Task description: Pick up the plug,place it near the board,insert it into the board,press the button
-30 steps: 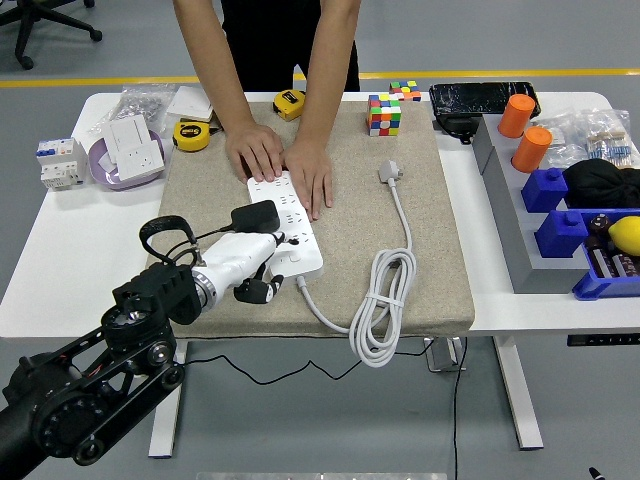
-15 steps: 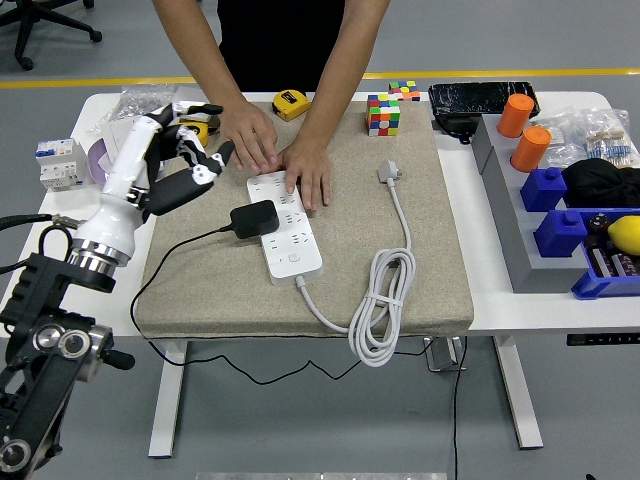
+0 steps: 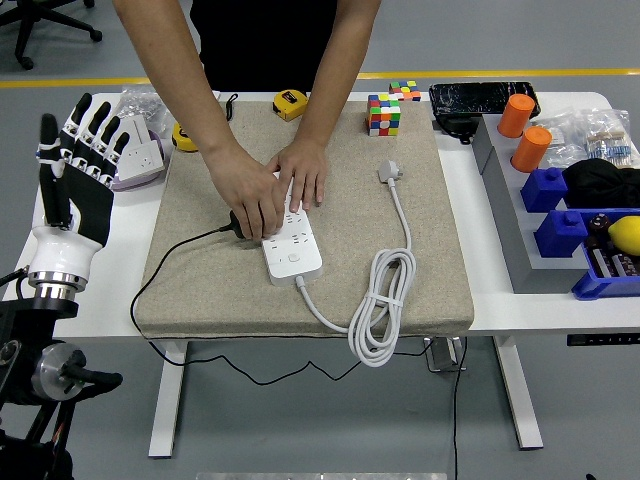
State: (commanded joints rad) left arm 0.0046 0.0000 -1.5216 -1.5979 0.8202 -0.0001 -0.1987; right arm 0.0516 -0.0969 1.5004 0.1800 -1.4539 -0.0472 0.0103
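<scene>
Left hand [image 3: 78, 165] raised upright at the table's left edge, fingers spread, holding nothing, well apart from the board [image 3: 290, 240]. Right arm not visible to me. Plug [image 3: 238, 224] sits at the board's left side, mostly covered by the person's hand [image 3: 245, 195]; their other hand [image 3: 300, 172] presses the board's far end, I judge to steady it. Button press looks not yet done

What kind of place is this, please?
Probably a robotics lab or test workspace. A white table holds a power strip on a mat, tape measures, and blue bins of parts; an office chair stands behind.
</scene>
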